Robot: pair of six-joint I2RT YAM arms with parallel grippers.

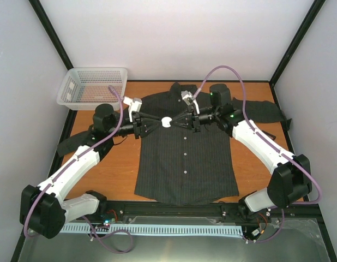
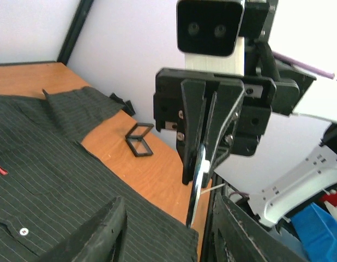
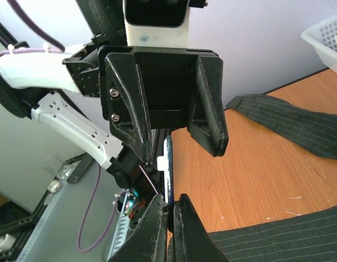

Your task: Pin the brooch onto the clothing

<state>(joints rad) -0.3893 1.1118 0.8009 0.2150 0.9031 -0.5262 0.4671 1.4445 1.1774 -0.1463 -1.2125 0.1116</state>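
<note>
Shirt (image 1: 185, 164) lies flat on table (image 1: 122, 169), long axis 6–12, hem at 6 toward the arm bases, collar at 12. Over the button line at upper chest the two grippers meet nose to nose: left gripper (image 1: 159, 123) comes in from 9, right gripper (image 1: 174, 121) from 3, brooch (image 1: 166, 122) between them. Right fingers are pressed together on the brooch. Left fingers stand apart, one each side of it, not gripping. Brooch is a thin white disc held on edge, rim toward both wrist cameras, so its plane runs about 9–3. It looks raised off the cloth, but contact can't be confirmed. Key relation: shirt sits straight below the brooch, but the next move is likely a handover, with the right arm passing the brooch to the left. Basket (image 1: 92, 86) is far at 10–11, not involved.
</note>
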